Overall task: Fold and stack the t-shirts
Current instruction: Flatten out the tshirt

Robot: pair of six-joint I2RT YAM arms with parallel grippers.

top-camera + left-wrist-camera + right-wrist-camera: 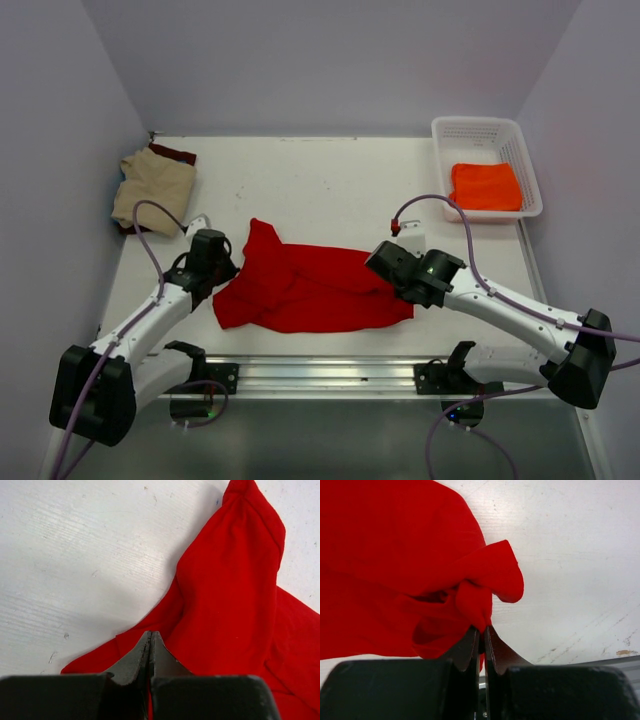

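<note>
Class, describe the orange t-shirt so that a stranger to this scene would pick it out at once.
On the white table, look to the far right corner, where a white slatted basket stands. The orange t-shirt lies folded inside it, the only shirt in a container: the red t-shirt sprawls mid-table and the tan t-shirt sits far left.
</note>
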